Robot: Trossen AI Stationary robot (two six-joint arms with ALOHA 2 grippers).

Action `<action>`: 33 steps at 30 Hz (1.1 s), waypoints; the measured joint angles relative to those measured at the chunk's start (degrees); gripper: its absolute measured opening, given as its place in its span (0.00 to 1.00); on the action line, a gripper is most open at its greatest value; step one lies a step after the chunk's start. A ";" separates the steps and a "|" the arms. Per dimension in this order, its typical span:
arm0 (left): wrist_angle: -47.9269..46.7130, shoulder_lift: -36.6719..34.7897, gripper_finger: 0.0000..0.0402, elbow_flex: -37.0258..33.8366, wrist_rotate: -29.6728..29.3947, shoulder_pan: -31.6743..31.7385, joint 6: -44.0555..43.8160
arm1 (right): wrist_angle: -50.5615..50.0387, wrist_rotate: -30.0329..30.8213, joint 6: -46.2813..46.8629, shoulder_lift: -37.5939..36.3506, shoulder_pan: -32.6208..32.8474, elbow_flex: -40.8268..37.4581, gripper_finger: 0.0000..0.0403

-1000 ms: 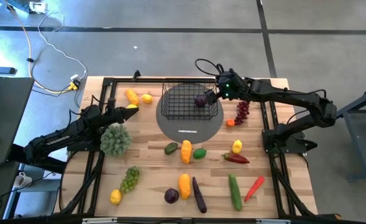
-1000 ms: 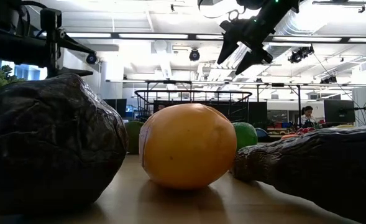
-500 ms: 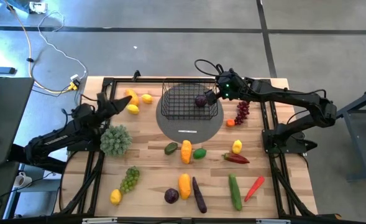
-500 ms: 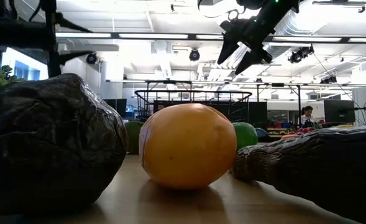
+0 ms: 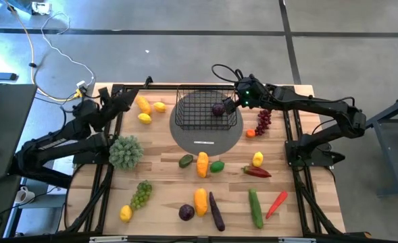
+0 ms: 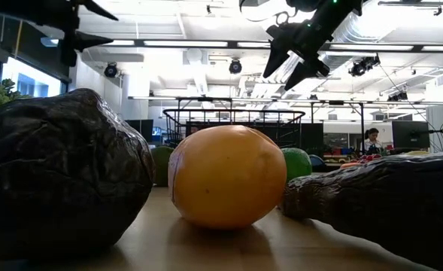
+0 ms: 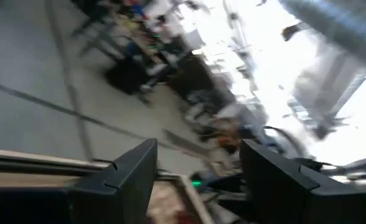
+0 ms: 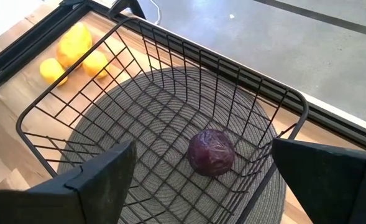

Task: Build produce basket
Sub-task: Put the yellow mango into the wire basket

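On the table (image 5: pixel 165 158) the stiff, light wire basket (image 5: pixel 206 108) sits at twelve o'clock holding one purple cabbage (image 8: pixel 211 151), which we judge wrinkled and best pinched across its middle, below our open, empty right claw (image 5: pixel 231 102).

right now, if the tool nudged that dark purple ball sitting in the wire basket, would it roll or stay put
Likely to roll: the purple ball looks nearly round, with no flat side showing. It probably would not go far, since the basket has wire walls around it and a woven mat shows through the floor grid, which may slow it. Its wrinkled, leafy surface suggests it is not very slippery.
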 joint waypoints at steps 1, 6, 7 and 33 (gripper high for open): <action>-2.09 1.69 0.54 1.58 -1.54 -0.01 0.27 | 0.00 -0.02 0.00 0.00 0.00 0.00 0.89; -15.69 9.84 0.54 8.93 -9.46 0.65 -1.89 | 0.00 -0.12 -1.81 0.00 0.00 0.00 0.89; -18.31 11.25 0.54 10.19 -10.00 1.13 -2.90 | -0.02 -0.25 -2.44 0.00 0.00 0.00 0.89; -38.80 39.34 0.53 20.74 6.51 18.12 -6.96 | -2.16 -2.51 -8.30 0.00 0.02 -0.02 0.89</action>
